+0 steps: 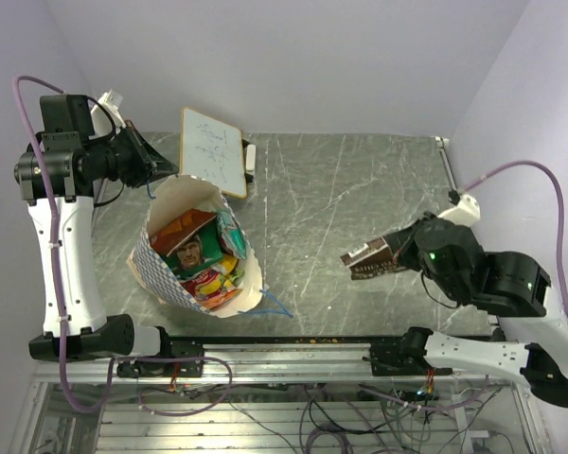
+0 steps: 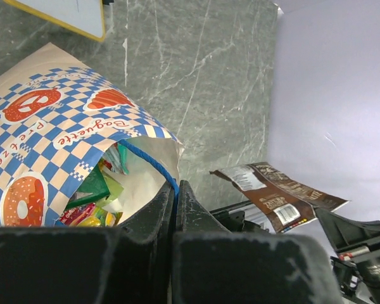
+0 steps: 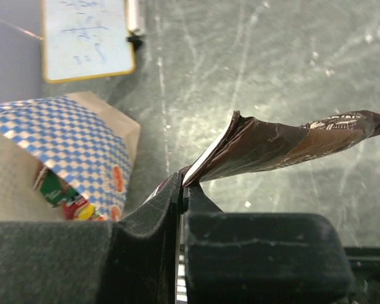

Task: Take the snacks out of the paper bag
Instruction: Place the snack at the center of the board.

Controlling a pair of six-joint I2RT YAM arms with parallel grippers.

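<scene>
The paper bag (image 1: 161, 274) stands open on the left of the table, cream inside and blue-and-white checkered outside (image 2: 44, 133). Several snack packets (image 1: 204, 260), green, red and yellow, lie inside it. My left gripper (image 2: 175, 190) is shut on the bag's blue cord handle (image 2: 149, 161) at the rim, at the bag's far edge in the top view (image 1: 166, 172). My right gripper (image 3: 183, 183) is shut on the brown snack packet (image 3: 285, 142) and holds it above the table right of the bag (image 1: 371, 255). The brown packet also shows in the left wrist view (image 2: 278, 190).
A white board with scribbles (image 1: 211, 151) leans behind the bag, with a marker (image 1: 250, 159) beside it. The grey marbled table (image 1: 360, 189) stretches right of the bag. A metal rail (image 1: 293, 345) runs along the near edge.
</scene>
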